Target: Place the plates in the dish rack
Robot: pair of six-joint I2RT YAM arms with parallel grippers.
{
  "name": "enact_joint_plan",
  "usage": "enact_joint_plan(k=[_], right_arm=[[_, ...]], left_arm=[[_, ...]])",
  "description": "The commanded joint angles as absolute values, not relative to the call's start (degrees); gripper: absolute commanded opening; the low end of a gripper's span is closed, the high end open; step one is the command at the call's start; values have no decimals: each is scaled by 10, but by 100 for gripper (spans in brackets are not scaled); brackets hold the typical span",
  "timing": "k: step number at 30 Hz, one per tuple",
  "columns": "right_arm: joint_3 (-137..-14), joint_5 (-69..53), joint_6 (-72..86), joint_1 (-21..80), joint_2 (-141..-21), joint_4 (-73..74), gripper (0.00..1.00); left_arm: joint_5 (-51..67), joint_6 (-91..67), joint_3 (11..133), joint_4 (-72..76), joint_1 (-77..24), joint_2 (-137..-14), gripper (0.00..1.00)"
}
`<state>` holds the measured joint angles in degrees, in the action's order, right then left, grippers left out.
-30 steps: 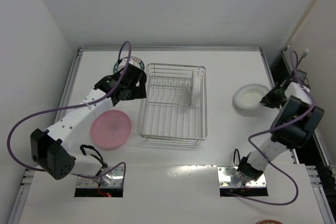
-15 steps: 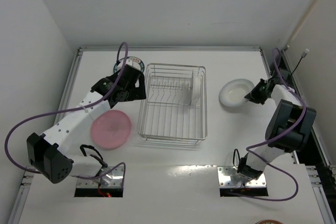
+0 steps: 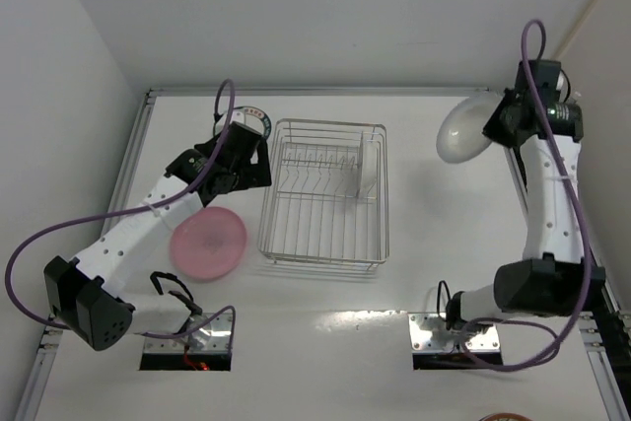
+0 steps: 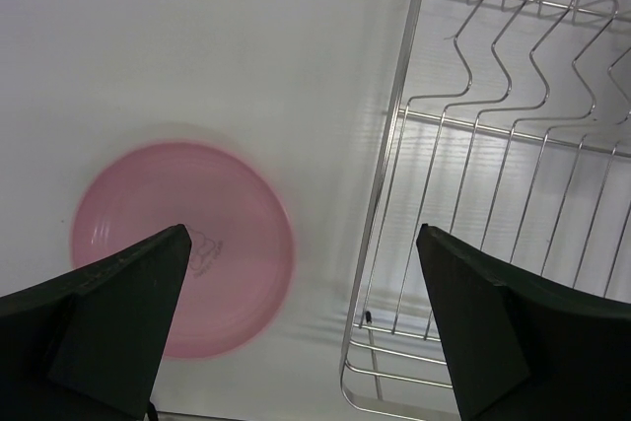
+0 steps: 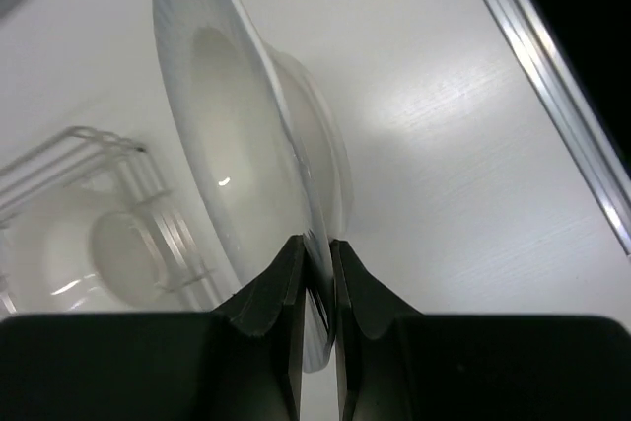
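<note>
The right hand (image 5: 315, 265) pinches the rim of a ribbed plate (image 5: 232, 135) between pressed-together fingers and holds it in the air at the upper right of the overhead view, tilted nearly on edge and clear of the counter (image 3: 444, 273). Gripped by the rim with its face turned sideways, the plate looks readied to go down between tines on its edge rather than flat. The rack (image 3: 323, 194) sits at the centre of that view, well apart from the raised plate. One white plate (image 3: 368, 167) stands upright in a slot near the rack's upper right corner, so the loading appears only begun. On the other side, the left hand (image 4: 306, 278) hangs above the counter just beside the rack's left wall, its fingers spread wide with nothing between them. In the lower left of that wrist view, the pink plate (image 4: 182, 244) lies flat on the counter, near the rack but not touching it. A blue-rimmed plate (image 3: 248, 119) lies off the rack's upper left corner, partly hidden behind the left arm. The spread stance over the pink plate suggests it is the likely next pick, though a flat plate offers only its thin rim to grip.
</note>
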<state>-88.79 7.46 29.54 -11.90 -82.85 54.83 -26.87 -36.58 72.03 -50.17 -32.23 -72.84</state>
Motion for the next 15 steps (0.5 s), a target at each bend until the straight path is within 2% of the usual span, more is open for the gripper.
enact_joint_plan(k=[1,4,9,15], right_arm=[[-1035,176,342,-48,-808,655,0],[-1185,232,375,105,-886,721,0],[-1328,279,419,227,-985,794,0],[-1343,294,446,315,-1063,808,0]], left_arm=[[-263,-373,718,-496,-333,-708,100],[-263,-379,713,-490,-350,-703,100],[-284,-379,713,-490,-361,-697,100],[-284,-379,701,-490,-361,-657,100]])
